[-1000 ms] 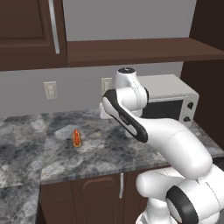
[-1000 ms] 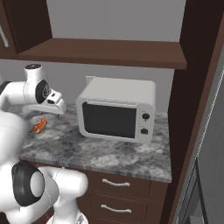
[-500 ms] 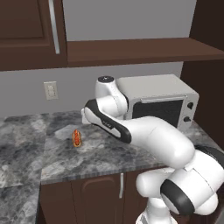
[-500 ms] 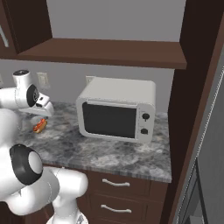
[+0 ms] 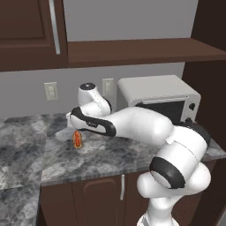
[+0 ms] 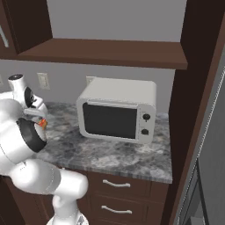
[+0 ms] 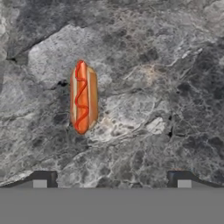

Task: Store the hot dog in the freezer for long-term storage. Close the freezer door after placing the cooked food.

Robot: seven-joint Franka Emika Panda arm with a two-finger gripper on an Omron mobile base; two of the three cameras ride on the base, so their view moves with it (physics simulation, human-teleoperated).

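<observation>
The hot dog [image 7: 83, 97] lies beyond the spread gripper [image 7: 112, 180], off toward one fingertip.

A white microwave [image 6: 117, 109] sits on the grey marble counter [image 5: 101, 156], beneath a dark wooden shelf [image 5: 132, 50].

Arm extended forward and leftward, bent at the elbow, wrist directed downward. Gripper [image 7: 112, 181] with fingertips [image 7: 43, 179] spread well apart, apparently holding nothing.

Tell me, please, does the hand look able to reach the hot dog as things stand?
Probably yes: the hot dog lies alone on the bare counter, and the open hand hovers above it, nothing between.
</observation>
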